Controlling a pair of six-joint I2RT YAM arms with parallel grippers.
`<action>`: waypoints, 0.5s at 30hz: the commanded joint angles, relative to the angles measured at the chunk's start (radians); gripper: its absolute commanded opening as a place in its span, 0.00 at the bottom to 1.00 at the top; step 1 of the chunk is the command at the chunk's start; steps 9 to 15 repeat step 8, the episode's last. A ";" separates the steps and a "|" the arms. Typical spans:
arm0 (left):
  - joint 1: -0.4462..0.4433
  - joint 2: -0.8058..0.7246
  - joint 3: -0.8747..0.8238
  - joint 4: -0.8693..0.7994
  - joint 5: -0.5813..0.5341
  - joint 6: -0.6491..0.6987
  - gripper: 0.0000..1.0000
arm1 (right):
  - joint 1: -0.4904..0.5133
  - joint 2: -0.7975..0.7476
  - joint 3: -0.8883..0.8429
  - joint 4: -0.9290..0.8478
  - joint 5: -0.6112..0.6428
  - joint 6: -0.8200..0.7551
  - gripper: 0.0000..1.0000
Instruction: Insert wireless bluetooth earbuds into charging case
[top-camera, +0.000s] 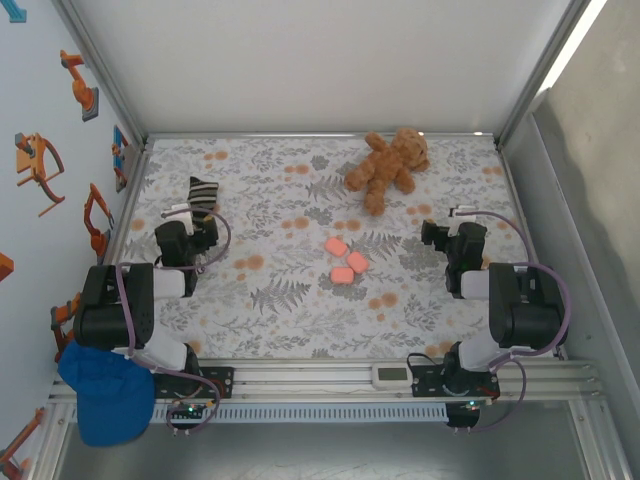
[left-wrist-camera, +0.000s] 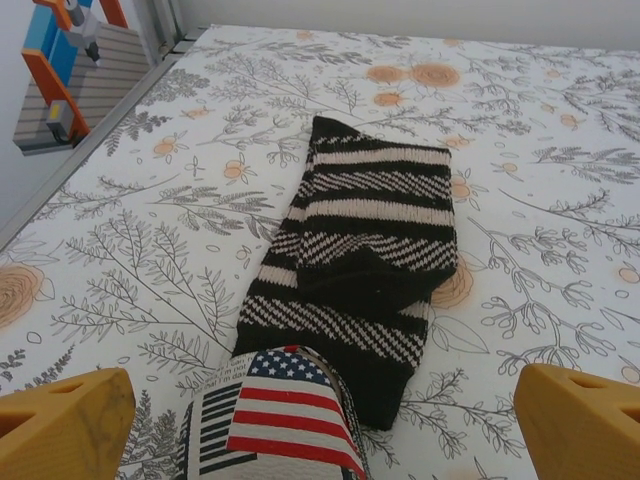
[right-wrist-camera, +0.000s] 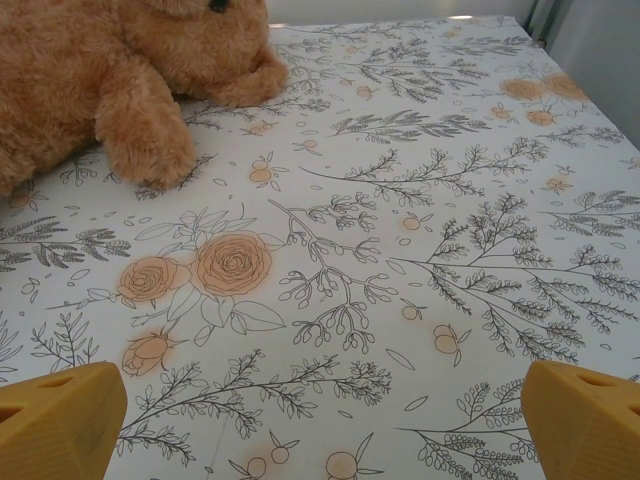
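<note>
Though likely light and slick, pinch pink cases (top-camera: 357, 262) near teddy bear (top-camera: 388, 165) across flat sides. Left gripper (left-wrist-camera: 320, 430), right gripper (right-wrist-camera: 320, 420) agape, empty.

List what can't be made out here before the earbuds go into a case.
- Pink cases, top view: too small to tell open from shut, or to pick out any earbuds beside them.
- Sock, left wrist view: near end covered by a flag-print item.
- Bear, right wrist view: cut off by the top and left edges.
</note>
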 joint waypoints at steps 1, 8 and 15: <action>-0.001 -0.008 0.009 -0.015 0.034 -0.007 0.96 | -0.002 -0.002 0.014 0.007 0.009 0.009 1.00; -0.005 -0.008 0.010 -0.018 0.025 -0.004 0.96 | -0.002 -0.002 0.014 0.007 0.008 0.011 1.00; -0.005 -0.008 0.010 -0.018 0.025 -0.004 0.96 | -0.002 -0.002 0.014 0.007 0.008 0.011 1.00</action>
